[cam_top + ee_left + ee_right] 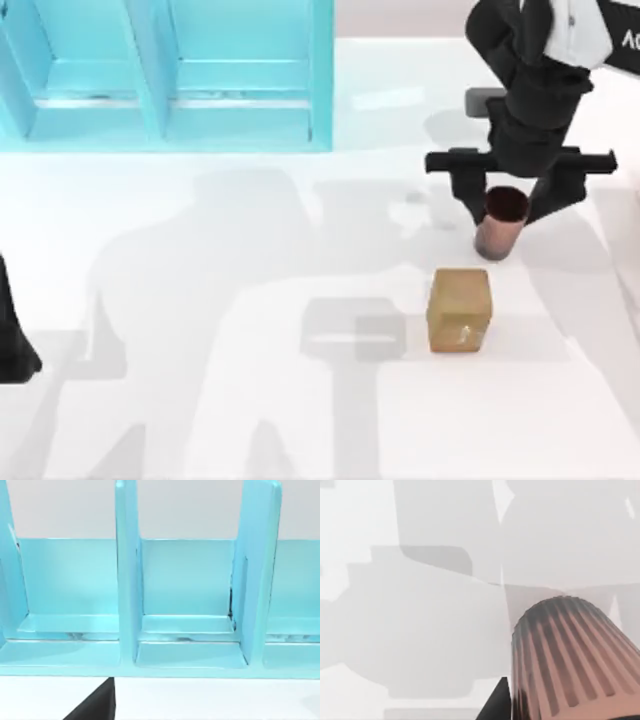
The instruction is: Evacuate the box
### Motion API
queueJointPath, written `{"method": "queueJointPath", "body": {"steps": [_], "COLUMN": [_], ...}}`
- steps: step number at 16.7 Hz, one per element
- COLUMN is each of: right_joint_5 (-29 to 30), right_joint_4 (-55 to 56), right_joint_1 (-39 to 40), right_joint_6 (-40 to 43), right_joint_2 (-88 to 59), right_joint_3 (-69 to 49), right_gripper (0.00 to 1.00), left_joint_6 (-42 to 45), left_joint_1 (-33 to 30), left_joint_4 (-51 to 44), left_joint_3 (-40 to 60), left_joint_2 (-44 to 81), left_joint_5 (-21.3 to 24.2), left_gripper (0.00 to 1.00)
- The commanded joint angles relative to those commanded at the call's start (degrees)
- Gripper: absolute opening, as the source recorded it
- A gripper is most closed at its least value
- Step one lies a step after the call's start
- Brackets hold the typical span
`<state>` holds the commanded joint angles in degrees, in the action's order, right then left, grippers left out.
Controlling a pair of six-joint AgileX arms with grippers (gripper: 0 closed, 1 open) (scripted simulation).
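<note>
Box [459, 310]: one tan, squarish block, resting on the white counter [250, 420] right of centre in the top view, standing free with nothing touching it. Its shadow falls to its right.

Cup [500, 222]: one reddish-brown ribbed cup, upright, open mouth showing dark from above. It stands just behind the box, toward the far edge of the counter and slightly to the right, apart from it. The right wrist view gives what the overhead one lacks: the vertical ribs on the cup [570, 665] wall, seen close, with bare counter behind.

Right end effector [514, 205]: black, hanging from the right arm at the upper right of the top view. Its two fingers are closed on the cup, one on either side of the cup's rim, holding it. The box lies near this end effector, just forward of it and a little to the left, untouched.

Shelf unit [170, 75]: light blue, divided by upright partitions, at the far left of the counter. The left wrist view faces it [180, 605] head-on and shows its compartments, a detail the overhead view foreshortens.

Left arm [15, 340]: parked at the left edge of the top view, well apart from box and cup.
</note>
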<state>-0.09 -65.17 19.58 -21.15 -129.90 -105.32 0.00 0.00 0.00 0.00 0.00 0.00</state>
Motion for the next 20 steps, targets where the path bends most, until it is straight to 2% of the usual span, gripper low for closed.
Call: {"method": "queueJointPath", "body": {"steps": [3,16,20], "right_joint_5": [0.00,0.00,0.00], "right_joint_4": [0.05,0.05,0.05], "right_joint_1": [0.00,0.00,0.00], "right_joint_6": [0.00,0.00,0.00], "right_joint_2": [-0.02,-0.02,-0.02], "right_joint_3": [0.05,0.05,0.05], "right_gripper": [0.00,0.98,1.00], "left_joint_6": [0.00,0.00,0.00], "left_joint_1": [0.00,0.00,0.00], "left_joint_4": [0.00,0.00,0.00], "left_joint_3": [0.00,0.00,0.00], "left_joint_2": [0.00,0.00,0.00], "left_joint_5": [0.00,0.00,0.00], "left_gripper": [1.00,1.00,1.00]}}
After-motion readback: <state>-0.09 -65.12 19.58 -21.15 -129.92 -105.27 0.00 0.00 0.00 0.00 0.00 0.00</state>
